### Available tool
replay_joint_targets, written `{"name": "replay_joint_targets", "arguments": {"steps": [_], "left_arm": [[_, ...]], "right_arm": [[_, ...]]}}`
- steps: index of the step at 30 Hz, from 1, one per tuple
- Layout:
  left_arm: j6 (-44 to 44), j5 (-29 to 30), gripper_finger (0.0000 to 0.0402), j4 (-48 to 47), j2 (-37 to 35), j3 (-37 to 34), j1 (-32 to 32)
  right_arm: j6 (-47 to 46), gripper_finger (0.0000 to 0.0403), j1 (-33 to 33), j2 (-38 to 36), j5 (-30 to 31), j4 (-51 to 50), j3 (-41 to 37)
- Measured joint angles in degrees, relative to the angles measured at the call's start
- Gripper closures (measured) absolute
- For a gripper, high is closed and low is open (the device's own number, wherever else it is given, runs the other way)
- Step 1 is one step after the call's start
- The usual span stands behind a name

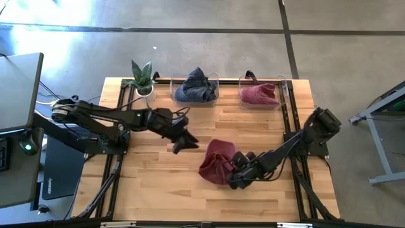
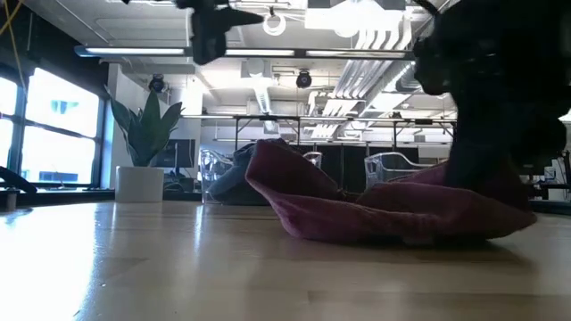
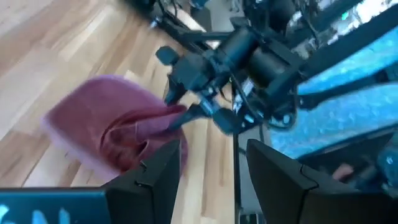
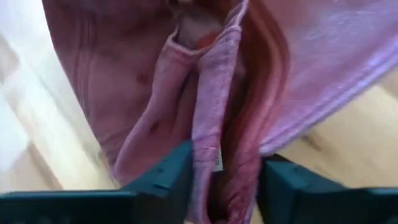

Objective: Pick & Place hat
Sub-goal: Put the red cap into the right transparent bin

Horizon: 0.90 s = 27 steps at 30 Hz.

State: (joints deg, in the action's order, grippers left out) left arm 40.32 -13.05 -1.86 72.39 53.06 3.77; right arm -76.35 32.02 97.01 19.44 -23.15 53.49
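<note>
Lying crumpled on the wooden surface [image 1: 164,183], a dark red hat [image 1: 215,161] sits a little right of centre and towards the near edge. The right pincer [image 1: 233,172] is at the hat's right side, and the right wrist view shows a fold of the fabric [image 4: 208,118] running between its two fingers [image 4: 165,177], so it is grasping the hat. From table height the hat [image 2: 393,209] rests flat on the wood with one edge raised on the left, the right arm dark and close behind it.

The left pincer [image 1: 183,143] hangs above the surface just left of the hat, apart from it, its fingers [image 3: 155,180] spread and released with nothing between them.

Along the far edge stand a small potted plant [image 1: 143,79] at the left, a clear bin holding a blue-grey cloth [image 1: 195,87] in the middle, and a second clear bin holding a red cloth [image 1: 261,95] at the right.
</note>
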Motion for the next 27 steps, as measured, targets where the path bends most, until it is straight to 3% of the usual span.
{"name": "replay_joint_targets", "arguments": {"steps": [4,6,9,12,17,23,27], "left_arm": [[3.81,1.16,0.0223,4.18,3.74,-0.12,1.10],[6.32,2.81,0.0223,4.46,6.13,0.13,1.97],[10.61,6.63,0.0223,3.93,9.70,-0.20,3.99],[14.82,11.58,0.0223,7.86,13.55,-0.03,5.38],[18.92,11.81,0.0223,16.20,19.66,-0.01,5.66],[18.63,15.30,0.0223,13.02,23.77,-0.11,5.60],[18.47,18.15,0.0223,9.29,26.11,0.18,4.85]], "right_arm": [[-2.67,0.0362,-0.81,-1.28,3.31,-0.64,0.01],[-5.74,0.0389,-1.71,-1.88,3.56,-2.60,0.02],[-12.88,0.0375,-3.75,-1.86,3.04,-5.64,0.02],[-13.44,0.0367,-5.55,-1.87,3.20,-3.97,0.02],[-11.25,0.0394,-6.35,-4.40,6.97,-0.83,0.04],[-9.05,0.0377,-7.71,-7.32,9.49,-0.42,0.04],[-4.84,0.0389,-8.39,-9.00,8.72,0.47,0.04]]}}
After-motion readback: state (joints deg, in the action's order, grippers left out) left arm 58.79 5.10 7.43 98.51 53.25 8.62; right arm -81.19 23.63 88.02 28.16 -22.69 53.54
